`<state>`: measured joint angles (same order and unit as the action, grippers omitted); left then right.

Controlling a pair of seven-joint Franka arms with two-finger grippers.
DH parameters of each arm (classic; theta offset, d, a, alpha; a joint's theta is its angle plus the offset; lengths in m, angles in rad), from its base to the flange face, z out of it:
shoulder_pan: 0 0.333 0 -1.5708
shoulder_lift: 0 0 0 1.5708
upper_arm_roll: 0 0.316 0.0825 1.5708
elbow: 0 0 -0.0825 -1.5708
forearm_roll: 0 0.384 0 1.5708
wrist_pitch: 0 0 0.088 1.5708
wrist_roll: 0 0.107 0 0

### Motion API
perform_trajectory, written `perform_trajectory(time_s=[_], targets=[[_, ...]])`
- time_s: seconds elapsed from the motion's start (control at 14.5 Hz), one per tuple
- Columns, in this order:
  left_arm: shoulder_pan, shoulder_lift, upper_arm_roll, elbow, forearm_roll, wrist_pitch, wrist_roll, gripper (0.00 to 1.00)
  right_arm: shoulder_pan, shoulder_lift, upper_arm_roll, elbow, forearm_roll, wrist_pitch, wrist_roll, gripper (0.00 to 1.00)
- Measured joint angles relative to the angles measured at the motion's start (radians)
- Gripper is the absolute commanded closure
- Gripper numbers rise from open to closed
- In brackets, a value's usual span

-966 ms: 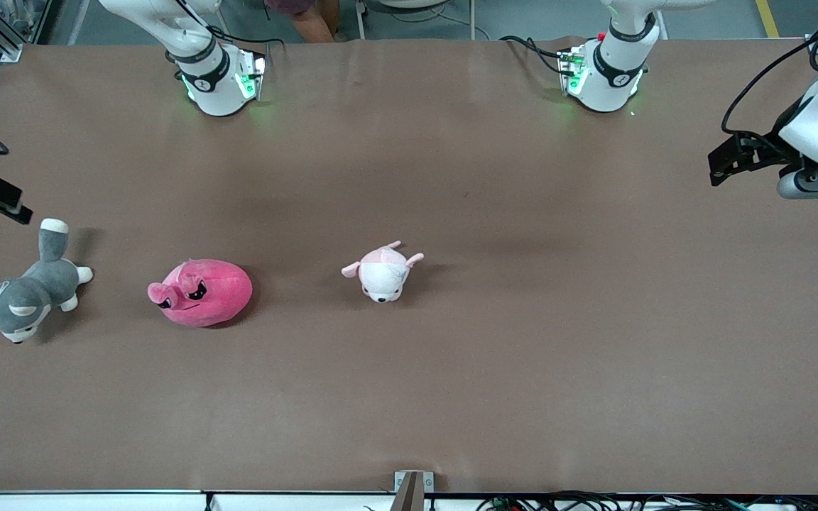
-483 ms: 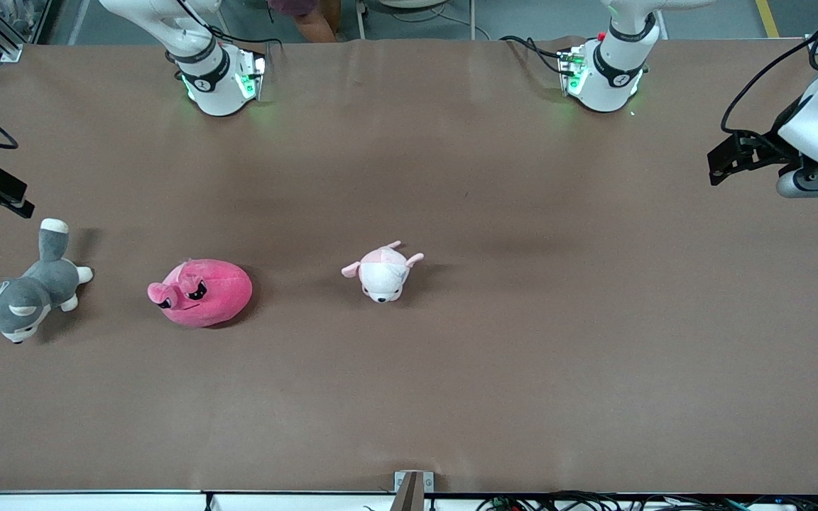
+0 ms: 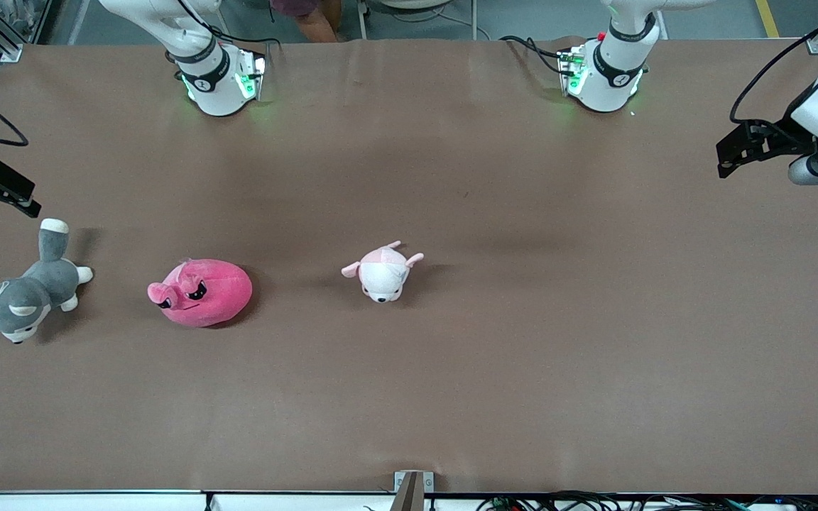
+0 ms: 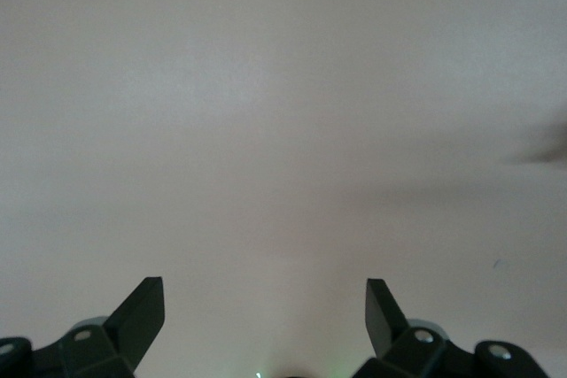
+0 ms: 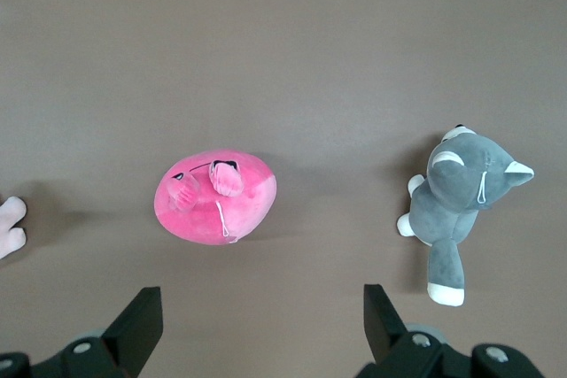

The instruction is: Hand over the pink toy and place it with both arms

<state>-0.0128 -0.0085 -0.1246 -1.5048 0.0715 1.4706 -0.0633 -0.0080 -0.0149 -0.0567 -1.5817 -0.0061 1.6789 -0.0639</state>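
- Pink toy (image 3: 200,292) lies on the brown table (image 3: 522,355) toward the right arm's end, between the grey-and-white plush dog (image 3: 24,291) and the pale pink-and-white plush (image 3: 383,272); apart from both, nothing gripping it.
- In the right wrist view the pink toy (image 5: 216,196) shows ears and black eyes on its upper side, with a white tag or thread on its body.
- Same view: grey dog (image 5: 458,210) lies on its side, well apart from the toy; a bit of the pale plush (image 5: 11,226) pokes in at the frame edge.
- Right gripper (image 5: 261,316) hangs in the air over the table strip between the toy and the dog; fingers (image 5: 143,320) spread wide, nothing between them. In the front view it (image 3: 4,186) is only partly seen at the frame edge, above the dog.
- Left gripper (image 4: 266,312) is up over bare table at the left arm's end, fingers (image 4: 379,307) spread wide & empty; front view puts it (image 3: 753,145) well away from all three plush toys.
- Pale plush sits nr the table's middle, a little farther from the front camera than the pink toy.
- Both arm bases (image 3: 217,78) (image 3: 604,78) stand at the table's edge, green lights on.
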Motion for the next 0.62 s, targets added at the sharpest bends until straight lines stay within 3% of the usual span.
perform_trajectory(time_s=[0.62], targets=[[0.005,0.02,0.0,-0.003,-0.059,0.005,-0.002,0.0,0.001,-0.011,0.003,-0.019,-0.001,0.0,0.0,0.0]])
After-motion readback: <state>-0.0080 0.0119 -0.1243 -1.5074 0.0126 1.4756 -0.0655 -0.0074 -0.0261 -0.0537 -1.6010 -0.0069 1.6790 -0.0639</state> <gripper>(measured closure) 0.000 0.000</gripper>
